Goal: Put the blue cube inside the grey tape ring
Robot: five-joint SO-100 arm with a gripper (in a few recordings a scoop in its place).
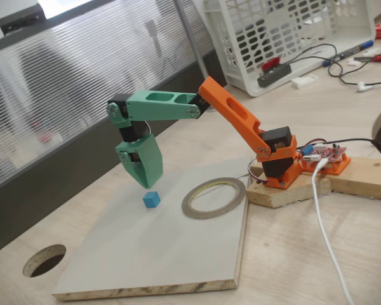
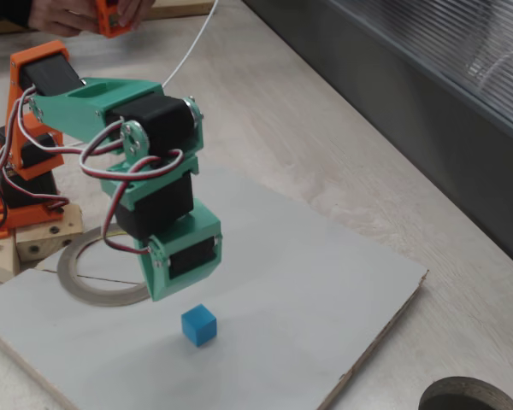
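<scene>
The blue cube (image 1: pixel 152 199) (image 2: pixel 198 325) rests on the pale board, a small sky-blue block with plain faces. The grey tape ring (image 1: pixel 214 197) (image 2: pixel 94 286) lies flat on the same board between the cube and the arm's base, and its opening holds nothing. My green gripper (image 1: pixel 142 183) (image 2: pixel 165 293) points down and hangs just above the cube, a little to one side, without touching it. Its jaws look shut into one wedge with nothing between them.
The pale board (image 1: pixel 178 254) (image 2: pixel 325 282) lies on a wooden table. A round dark hole (image 1: pixel 44 259) (image 2: pixel 470 397) is cut in the tabletop beside the board. The arm's orange base stands on a wooden block (image 1: pixel 292 187). A white basket (image 1: pixel 286 38) and cables are behind it.
</scene>
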